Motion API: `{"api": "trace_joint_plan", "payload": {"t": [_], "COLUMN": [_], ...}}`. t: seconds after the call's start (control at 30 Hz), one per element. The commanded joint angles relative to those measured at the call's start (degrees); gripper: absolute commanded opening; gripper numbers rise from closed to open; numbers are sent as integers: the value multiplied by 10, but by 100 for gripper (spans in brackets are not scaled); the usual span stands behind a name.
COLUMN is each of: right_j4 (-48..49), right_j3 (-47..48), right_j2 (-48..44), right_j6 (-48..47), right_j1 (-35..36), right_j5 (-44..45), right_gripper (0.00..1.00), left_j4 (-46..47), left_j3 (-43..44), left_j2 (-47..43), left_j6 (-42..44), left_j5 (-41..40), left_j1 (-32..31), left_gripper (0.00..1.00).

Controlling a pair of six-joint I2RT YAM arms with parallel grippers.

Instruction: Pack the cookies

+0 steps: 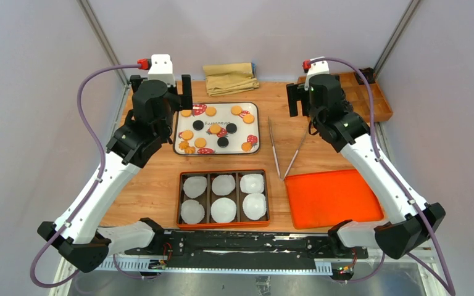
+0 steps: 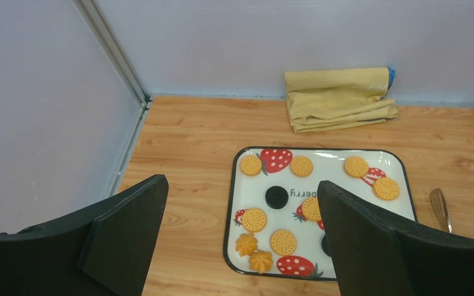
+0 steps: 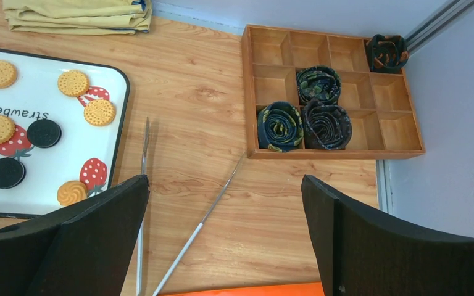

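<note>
The cookies lie on a white strawberry-print tray (image 1: 258,126) at the back middle: several golden ones (image 1: 249,118) and up to three black ones (image 1: 198,124). The left wrist view shows golden (image 2: 254,219) and black (image 2: 276,197) cookies on the tray (image 2: 229,203). The right wrist view shows black (image 3: 44,132) and golden (image 3: 73,82) ones. An orange six-compartment box (image 1: 268,200) holds white paper liners (image 1: 223,209), with no cookies in it. My left gripper (image 1: 162,88) (image 2: 241,183) is open and empty above the tray's left end. My right gripper (image 1: 318,92) (image 3: 225,179) is open and empty above bare wood right of the tray.
Metal tongs (image 1: 274,148) (image 3: 205,214) lie between the tray and a flat orange lid (image 1: 332,197). A folded yellow cloth (image 1: 229,77) (image 2: 338,98) sits at the back. A wooden divided tray (image 1: 370,92) (image 3: 333,92) with rolled dark fabric is at back right.
</note>
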Motion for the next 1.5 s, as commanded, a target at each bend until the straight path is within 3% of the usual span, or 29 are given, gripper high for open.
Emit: {"api": "trace_joint_plan", "payload": {"t": [0.0, 0.23, 0.3, 0.37, 0.5, 0.67, 0.77, 0.9, 1.07, 1.23, 1.3, 1.37, 1.47], "right_j4": [-1, 5, 12, 14, 25, 101, 107, 25, 22, 20, 18, 3, -17], "right_j3": [3, -6, -12, -10, -7, -67, -98, -53, -51, -33, -24, 2, 34], "right_j2": [11, 10, 5, 4, -2, -45, -63, -31, -4, 28, 42, 64, 95], "right_j6": [25, 45, 38, 46, 56, 24, 65, 81, 77, 95, 114, 137, 152], "right_j1": [4, 3, -3, -16, -18, -19, -34, -43, -45, -57, -71, -84, -86], "right_j5": [28, 54, 5, -46, -47, -7, 14, 1, 67, 74, 31, -16, -48], "right_gripper": [100, 100, 100, 100, 99, 100, 100, 100, 99, 100, 100, 100, 99], "left_j4": [22, 56, 51, 31, -8, -48, -17, 33, 123, 68, 54, 15, -33], "left_j3": [3, -16, -8, 7, 45, 83, 52, 16, -44, 39, 72, 127, 192], "left_j2": [-4, -9, -6, -2, 20, 55, 43, 21, -6, 61, 96, 138, 190], "left_j6": [6, 1, -30, -45, -36, -37, -31, -40, -46, -25, -25, -63, -137], "left_j5": [-25, -54, -58, -22, 57, 25, 31, 55, 33, -27, -35, 9, 141], "left_j1": [-3, -2, -3, -2, -3, -3, -3, -3, -3, -3, 0, 25, 90], "left_gripper": [100, 100, 100, 100, 100, 100, 100, 100, 100, 100, 100, 100, 100]}}
